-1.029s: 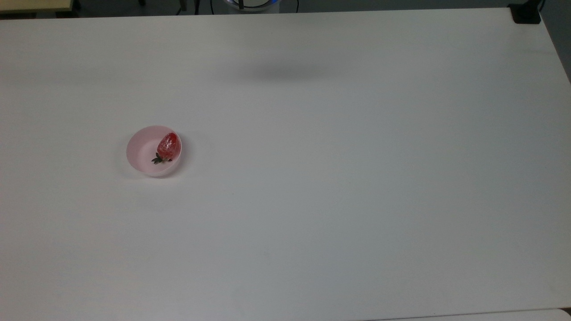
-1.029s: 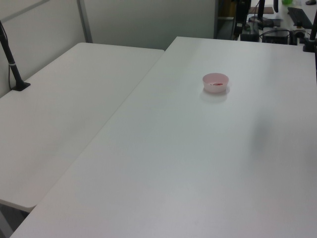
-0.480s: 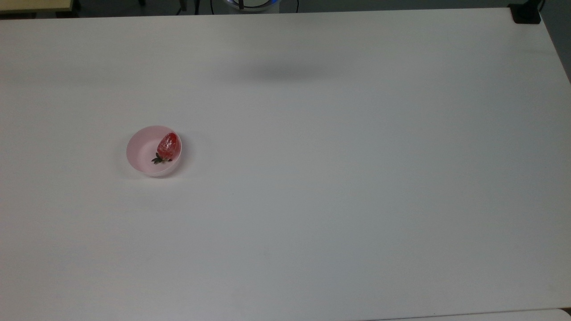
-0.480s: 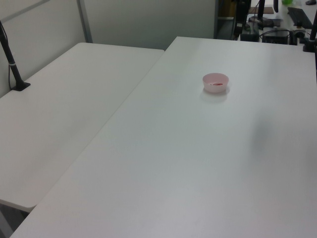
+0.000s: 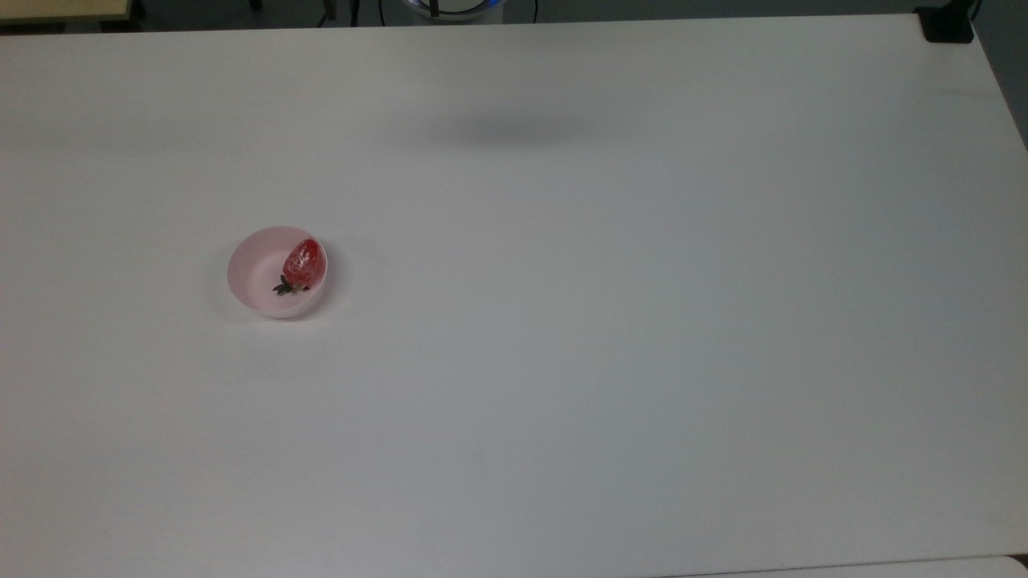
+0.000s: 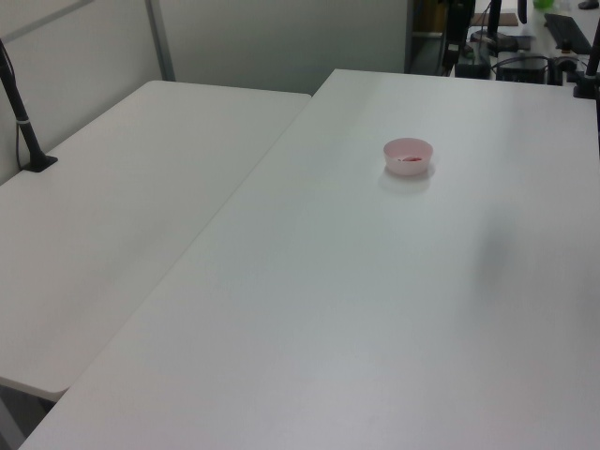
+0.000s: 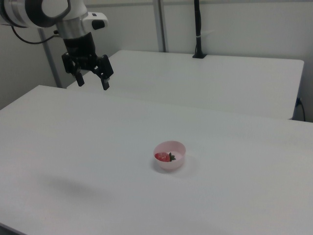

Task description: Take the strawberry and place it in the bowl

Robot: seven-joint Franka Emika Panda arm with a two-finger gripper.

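Pale pink against white: in the top view the bowl (image 5: 277, 272) sits on the table (image 5: 610, 337) toward the top view's left, with the strawberry (image 5: 303, 263) lying inside it. The red fruit rests against the bowl's inner wall on the top view's right side, its green leaves pointing toward the lower edge of the picture. A soft grey shadow (image 5: 514, 130) lies on the tabletop near the far edge, well apart from the bowl.

From the left view the bowl (image 6: 408, 156) stands on the larger table (image 6: 356, 309), toward the far end, and a thin streak of red, the strawberry (image 6: 410, 160), shows inside it just above the near rim. A second table (image 6: 122, 216) adjoins on the left view's left, with a black post (image 6: 21, 117) standing on it.

The right view has the gripper (image 7: 92, 83) hanging in the air at the upper left, its two black fingers (image 7: 104, 83) spread apart and pointing down, with nothing between them. The bowl (image 7: 170, 155) is well below the fingers and off to the right view's right of them, resting on the table (image 7: 98, 147). The strawberry (image 7: 162, 157) lies in the bowl, on the side nearer the fingers, leaves turned away from them.
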